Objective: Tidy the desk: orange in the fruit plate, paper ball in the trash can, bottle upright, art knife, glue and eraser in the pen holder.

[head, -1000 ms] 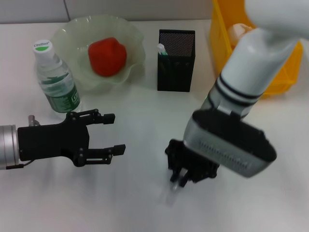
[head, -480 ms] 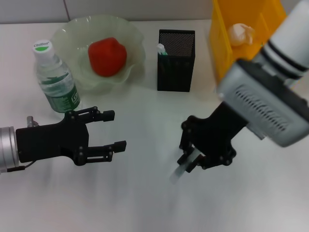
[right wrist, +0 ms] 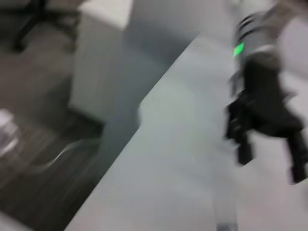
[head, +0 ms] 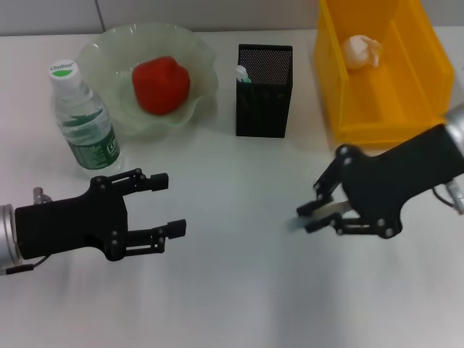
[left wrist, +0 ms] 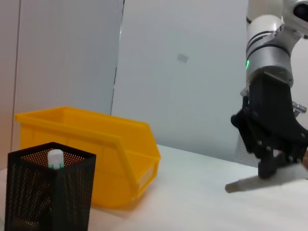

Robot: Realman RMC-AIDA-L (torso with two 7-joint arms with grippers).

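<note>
The right gripper (head: 313,217) hangs over the white desk (head: 239,290), its fingers closed on a thin grey blade-like thing — the art knife (head: 322,212) — which pokes out sideways from between the tips. In the left wrist view the same knife (left wrist: 260,180) shows as a flat grey strip slanting out of that gripper (left wrist: 269,166), lifted clear of the desk. Just behind the gripper stands the yellow trash can (head: 384,109), with the paper ball (head: 360,51) lying in its far end. The black mesh pen holder (head: 264,90) sits farther off, behind the gripper and toward the left arm, with a white-capped stick (head: 242,72) standing in one corner.

The left gripper (head: 167,204) hovers low over the desk with its fingers spread wide, holding nothing. Just behind it the bottle (head: 83,123) stands upright, and beyond that is the fruit plate (head: 203,58) with the orange (head: 161,85) resting in it.

The eraser cannot be made out in any view.
</note>
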